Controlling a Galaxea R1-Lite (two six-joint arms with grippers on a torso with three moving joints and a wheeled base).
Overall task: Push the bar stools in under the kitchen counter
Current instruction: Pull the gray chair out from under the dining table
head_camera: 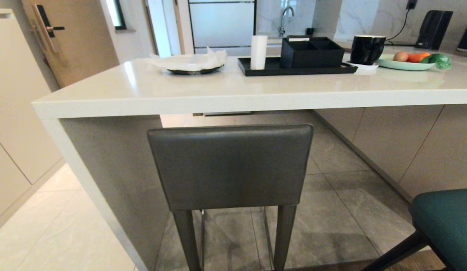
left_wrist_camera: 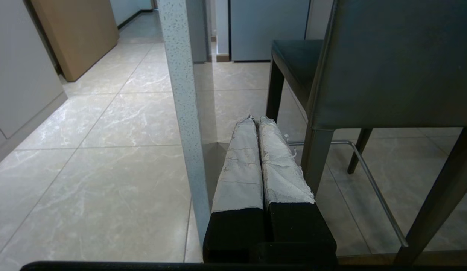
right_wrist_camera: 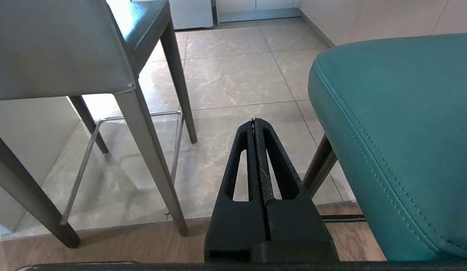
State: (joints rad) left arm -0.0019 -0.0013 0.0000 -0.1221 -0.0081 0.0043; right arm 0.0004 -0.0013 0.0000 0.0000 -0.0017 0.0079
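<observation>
No brand, label or writing can be read on anything here.

The left gripper [left_wrist_camera: 256,119] is clenched, its two white-wrapped fingers pressed together with nothing between them. It hangs low, above the tiled floor [left_wrist_camera: 105,158]. Just beside it on one side stands the white speckled end leg [left_wrist_camera: 182,113] of the desk; just beside it on the other side is a rear leg of the grey stool [left_wrist_camera: 387,64], whose square back fills the space above and past the gripper. A thin metal footrest [left_wrist_camera: 368,177] runs between the stool's legs. Beyond the end leg are a wooden door [left_wrist_camera: 79,34] and pale cabinets.

The right gripper [right_wrist_camera: 254,120] is also clenched, its black fingers closed tip to tip and empty. It sits between the two stools: the grey stool [right_wrist_camera: 56,49] to one side, apart from it, and the teal stool [right_wrist_camera: 399,124] close on the other side, with a thin black leg just beside the fingers. Neither gripper touches a stool.

From the head camera, the grey stool [head_camera: 231,165] stands in front of the desk [head_camera: 256,94], its back below the slab's edge and its seat reaching under it. The teal stool [head_camera: 447,222] stands out from the desk, off to the right. On the desk lie a dark plate with crumpled paper [head_camera: 192,62], a black tray [head_camera: 293,69] carrying a white cup [head_camera: 259,52] and a black box [head_camera: 312,52], a black mug [head_camera: 367,49], and a green plate with vegetables [head_camera: 410,62]. A tap [head_camera: 285,17] shows on the farther counter.
</observation>
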